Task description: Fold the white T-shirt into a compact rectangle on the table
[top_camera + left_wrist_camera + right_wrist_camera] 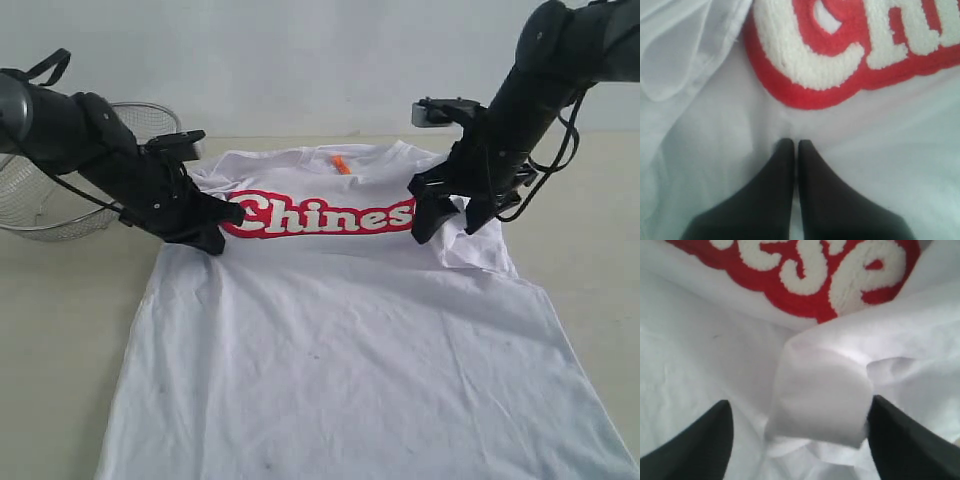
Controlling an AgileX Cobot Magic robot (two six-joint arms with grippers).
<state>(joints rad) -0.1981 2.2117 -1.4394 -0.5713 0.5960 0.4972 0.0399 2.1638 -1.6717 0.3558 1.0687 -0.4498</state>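
- Lying chest-up on the tabletop (60,330), the shirt (350,340) fills the middle of the scene. Its collar points to the far side and its hem runs off the near edge of the exterior view.
- Red lettering (320,215) with white fill runs across the chest. A small orange tag (341,162) shows inside the collar.
- The body of the shirt is spread fairly flat, with soft wrinkles and a few faint specks low down.
- The left tool (794,145) is down on the cloth at the left end of the lettering, just beside the big "C".
- Its two dark fingers are pressed tip to tip with no gap. From what I see, I cannot tell whether a pinch of cloth is caught between them.
- Next to the left tool, some loose white fabric is bunched in folds (675,55).
- The right tool (447,225) hangs over the other end of the lettering, by the right-hand shoulder.
- Its fingers (695,445) are spread wide apart and have hold of nothing.
- A doubled-over sleeve flap (820,395) sits in the gap between them. One finger is close to the flap's edge and the other stands off it.
- A wire basket (40,200) stands on the tabletop at the far left, behind the left arm and clear of the shirt.
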